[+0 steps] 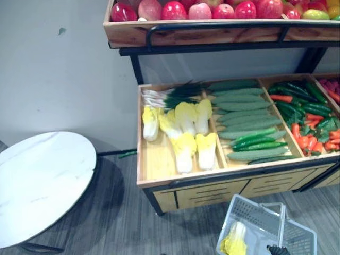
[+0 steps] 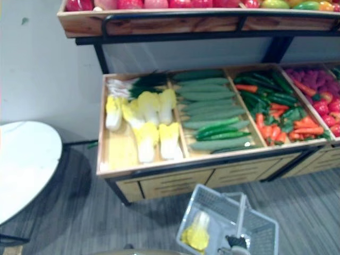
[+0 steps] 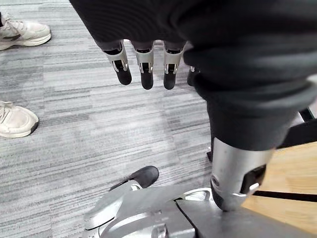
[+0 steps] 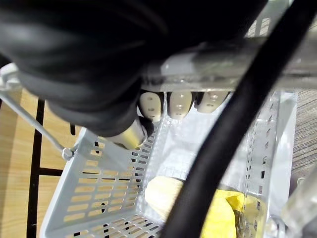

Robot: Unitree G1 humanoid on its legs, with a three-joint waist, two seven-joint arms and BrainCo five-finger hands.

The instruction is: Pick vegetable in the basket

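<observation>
Hanging from the right hand (image 4: 181,104), fingers clamped on its handle (image 1: 281,220), the basket (image 1: 249,212) held 1 cabbage (image 1: 234,240). The stand's cabbages (image 1: 183,133) lay far-left, long axes near-to-far, probably closer to the slack, empty left hand (image 3: 145,62).

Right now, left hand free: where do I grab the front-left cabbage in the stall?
Take the cabbage across its white stalk end, from above and from its left: it lies flat, stalk end forward, with bare tray on that side.
</observation>
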